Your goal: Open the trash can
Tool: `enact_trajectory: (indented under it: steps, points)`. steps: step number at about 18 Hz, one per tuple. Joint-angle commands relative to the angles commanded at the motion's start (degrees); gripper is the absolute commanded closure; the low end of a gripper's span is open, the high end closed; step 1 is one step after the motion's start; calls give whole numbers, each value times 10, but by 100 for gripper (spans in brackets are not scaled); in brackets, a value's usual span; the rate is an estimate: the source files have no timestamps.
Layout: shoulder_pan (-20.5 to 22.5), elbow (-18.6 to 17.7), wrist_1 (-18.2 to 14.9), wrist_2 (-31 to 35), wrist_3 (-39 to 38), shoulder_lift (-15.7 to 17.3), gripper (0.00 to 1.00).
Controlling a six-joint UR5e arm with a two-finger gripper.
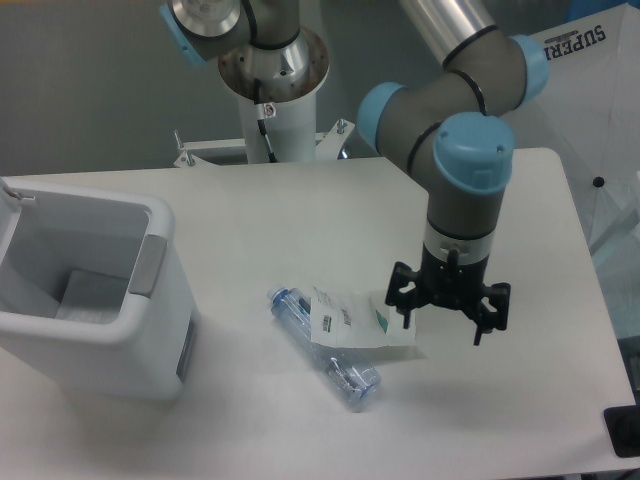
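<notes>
A fixed camera looks down at a white table (300, 220). A grey robot arm (440, 130) with light blue joint caps reaches in from the top of the frame, bends at an elbow near the upper right, and turns down, so its last segment stands slightly tilted over the right half of the table.

At the end of that segment hangs a black gripper (449, 312), pointing down at the tabletop. Its two fingers are spread wide apart with nothing between them. The left fingertip is just beside, or over, the right edge of a white packet (352, 322); whether it touches cannot be told.

The packet lies flat near the middle of the table, with small green print on it. It rests across a clear plastic bottle (325, 350) with a blue cap, which lies on its side, angled from upper left to lower right.

The bin (95, 300) stands at the far left edge of the table, well apart from the gripper. It is a large white box with rounded corners. Its top is open, and the pale interior shows. A grey strip (149, 265) sits on its right rim. A white part stands upright at the bin's far left edge, likely the raised lid (12, 190).

The arm's white base column (272, 110) stands behind the table.
</notes>
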Motion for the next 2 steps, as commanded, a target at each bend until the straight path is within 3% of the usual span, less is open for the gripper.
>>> enact_trajectory:
  steps: [2]
  points:
    - [-3,2,-2,24,0,-4,0]
